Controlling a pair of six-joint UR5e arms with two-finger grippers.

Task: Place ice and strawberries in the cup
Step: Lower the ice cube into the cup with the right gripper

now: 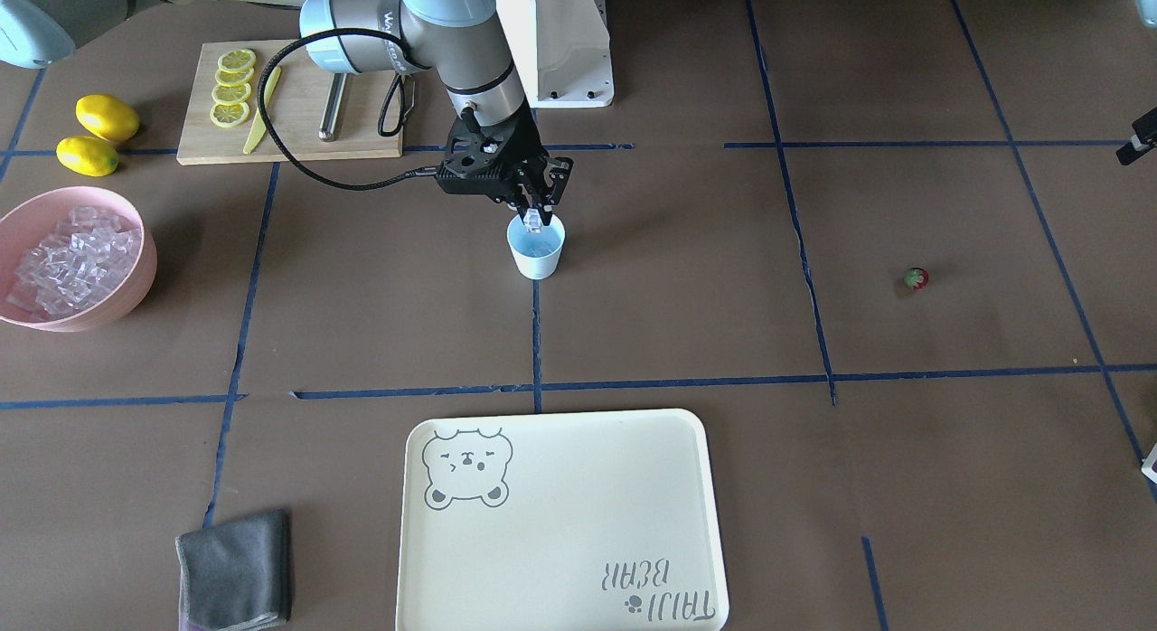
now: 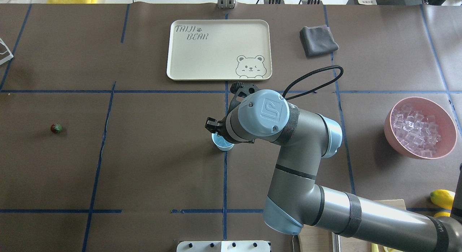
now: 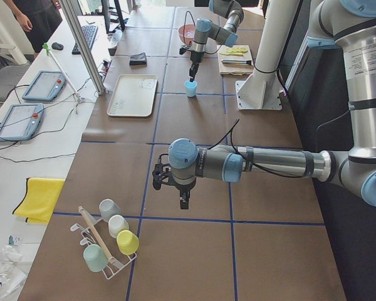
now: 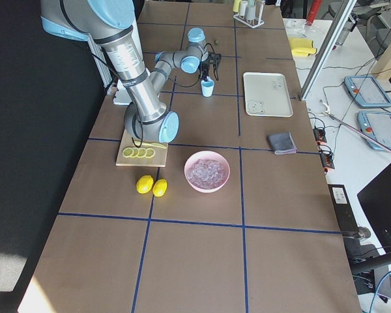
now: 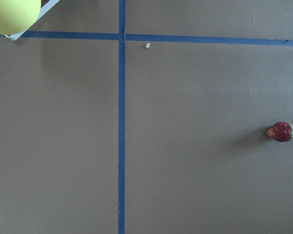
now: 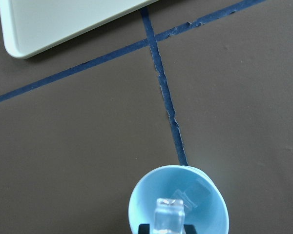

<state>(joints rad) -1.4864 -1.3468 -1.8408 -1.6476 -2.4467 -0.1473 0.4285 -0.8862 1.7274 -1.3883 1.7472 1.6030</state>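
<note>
The light blue cup (image 1: 536,251) stands at the table's middle on a blue tape line. My right gripper (image 1: 535,213) hangs just over its mouth, shut on a clear ice cube (image 6: 168,214). The right wrist view looks down into the cup (image 6: 146,195), with another ice cube (image 6: 198,189) lying inside. The tiny red strawberry (image 1: 917,278) lies alone on the mat, far from the cup; it also shows in the left wrist view (image 5: 279,131). My left gripper (image 3: 183,199) hovers over the mat in the exterior left view, and its tip shows at the right edge of the front view; I cannot tell whether it is open or shut.
A pink bowl (image 1: 136,283) full of ice cubes (image 1: 72,260), two lemons (image 1: 107,116) and a cutting board (image 1: 298,116) with lemon slices sit on my right side. A cream tray (image 1: 560,522) and a grey cloth (image 1: 235,568) lie beyond the cup. A cup rack (image 3: 109,241) stands at the left end.
</note>
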